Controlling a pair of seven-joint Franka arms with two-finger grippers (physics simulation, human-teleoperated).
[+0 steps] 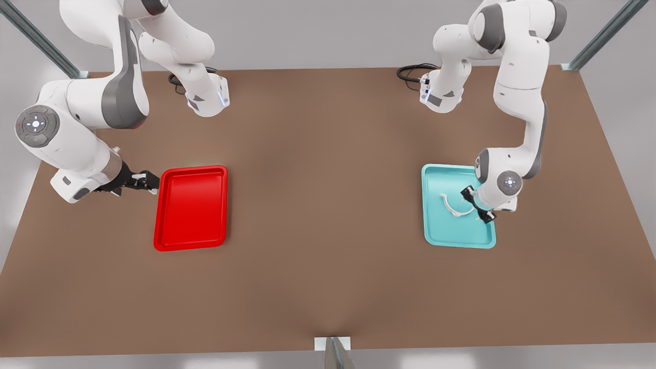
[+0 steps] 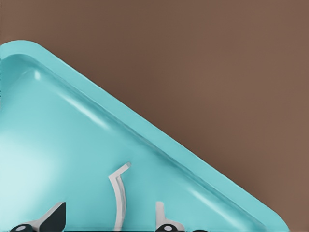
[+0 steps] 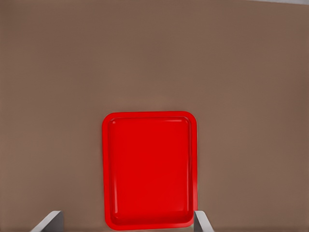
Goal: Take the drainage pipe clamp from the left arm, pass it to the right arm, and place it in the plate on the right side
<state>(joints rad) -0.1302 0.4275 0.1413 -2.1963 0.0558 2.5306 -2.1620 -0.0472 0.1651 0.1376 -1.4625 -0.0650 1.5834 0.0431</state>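
The drainage pipe clamp (image 1: 453, 205), a thin white half-ring, lies in the teal tray (image 1: 441, 230) on the front view's right. My left gripper (image 1: 476, 205) hovers low over that tray, open, with one end of the clamp (image 2: 119, 193) between its fingertips (image 2: 54, 216). I cannot tell whether the fingers touch it. The plate (image 1: 190, 207), a glossy red tray, sits on the front view's left and holds nothing. My right gripper (image 1: 152, 183) waits open just beside the plate's outer long edge, and its wrist view looks along the plate (image 3: 148, 166) between its fingertips (image 3: 200, 222).
Both trays rest on a brown table (image 1: 328, 205) with broad bare surface between them. The arm bases and black cables (image 1: 412, 72) stand at the far edge. Metal frame posts (image 1: 41, 41) rise at the far corners, and another post (image 1: 335, 353) at the near edge.
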